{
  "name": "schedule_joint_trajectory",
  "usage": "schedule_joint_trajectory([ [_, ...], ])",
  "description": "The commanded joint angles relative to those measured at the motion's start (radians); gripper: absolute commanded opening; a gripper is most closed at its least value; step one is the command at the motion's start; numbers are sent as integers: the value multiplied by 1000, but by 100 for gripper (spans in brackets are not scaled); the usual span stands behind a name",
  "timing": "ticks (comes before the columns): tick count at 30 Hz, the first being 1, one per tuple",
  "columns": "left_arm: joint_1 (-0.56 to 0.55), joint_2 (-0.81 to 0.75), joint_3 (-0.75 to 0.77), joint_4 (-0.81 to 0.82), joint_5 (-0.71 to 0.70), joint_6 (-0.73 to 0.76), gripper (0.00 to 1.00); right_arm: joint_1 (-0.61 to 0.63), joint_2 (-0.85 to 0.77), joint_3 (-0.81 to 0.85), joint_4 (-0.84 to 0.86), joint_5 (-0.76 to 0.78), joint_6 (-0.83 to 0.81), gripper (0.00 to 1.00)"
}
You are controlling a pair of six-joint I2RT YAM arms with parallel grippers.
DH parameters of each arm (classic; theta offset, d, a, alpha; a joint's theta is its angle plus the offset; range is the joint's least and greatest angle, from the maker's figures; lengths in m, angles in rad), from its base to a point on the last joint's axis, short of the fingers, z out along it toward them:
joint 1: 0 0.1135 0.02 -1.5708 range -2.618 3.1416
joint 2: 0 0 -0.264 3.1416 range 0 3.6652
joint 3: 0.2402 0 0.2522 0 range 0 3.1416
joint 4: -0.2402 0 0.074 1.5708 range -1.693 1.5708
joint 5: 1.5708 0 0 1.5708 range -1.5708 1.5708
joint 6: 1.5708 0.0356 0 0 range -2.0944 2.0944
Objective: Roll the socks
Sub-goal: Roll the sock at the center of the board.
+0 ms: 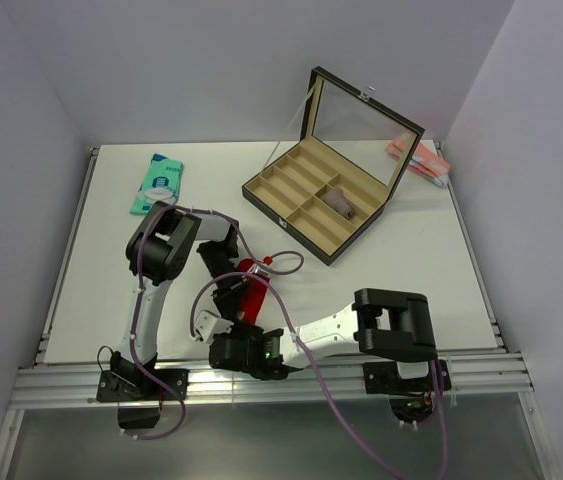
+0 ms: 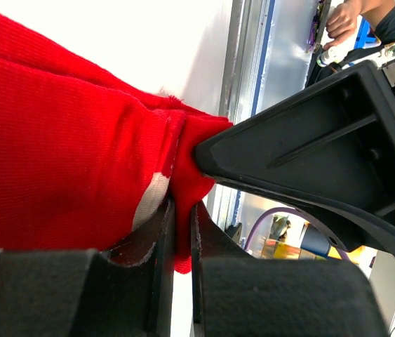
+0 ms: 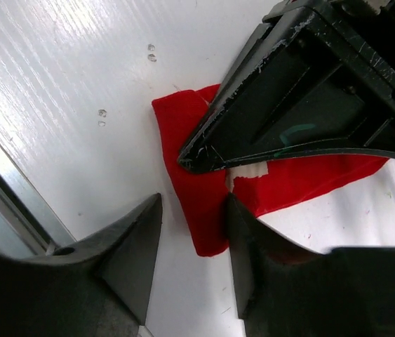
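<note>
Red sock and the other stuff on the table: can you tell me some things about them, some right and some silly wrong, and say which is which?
1. The left gripper pinches the red sock. True.
2. The right gripper is shut tight. False: its jaws stand apart, the sock's edge between them.
3. The box has its lid closed. False: the lid stands open.
4. The teal sock lies left of the box. True.
5. The pink bundle sits inside the box. False: it lies on the table beyond the box.
</note>
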Motion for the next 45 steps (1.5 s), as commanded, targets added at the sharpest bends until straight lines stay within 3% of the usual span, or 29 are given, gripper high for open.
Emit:
schedule_joint_trajectory([
  [1, -1, 20, 23, 59, -38, 23, 0, -7, 12, 3, 23, 2, 9, 44],
  [3, -1, 19, 25, 59, -35, 20, 1, -24, -6, -5, 23, -28, 27, 34],
  [4, -2, 16, 23, 59, -30, 21, 1, -32, -11, -14, 23, -38, 35, 20],
  [7, -2, 0, 16, 59, -18, 27, 2, -55, -32, -35, 23, -65, 69, 8],
  [18, 52, -108, 45, 59, 171, 21, 23, -190, -170, -187, 189, -372, 208, 5],
  [25, 169, -164, 66, 88, 281, -28, 28, -287, -209, -261, 287, -610, 262, 4],
  [30, 265, -294, -5, 323, 297, -227, 27, -388, -221, -290, 337, -841, 306, 5],
  [33, 337, -424, -90, 573, 266, -414, 26, -466, -206, -284, 321, -976, 342, 5],
  [36, 412, -579, -185, 803, 130, -569, 26, -535, -125, -188, 234, -1121, 352, 6],
  [38, 426, -642, -220, 864, 78, -594, 27, -564, -80, -136, 184, -1189, 365, 6],
  [40, 432, -697, -248, 873, 30, -576, 28, -606, 9, -71, 153, -1359, 414, 7],
  [45, 431, -739, -253, 864, -76, -594, 27, -652, 141, -20, 239, -1536, 561, 9],
])
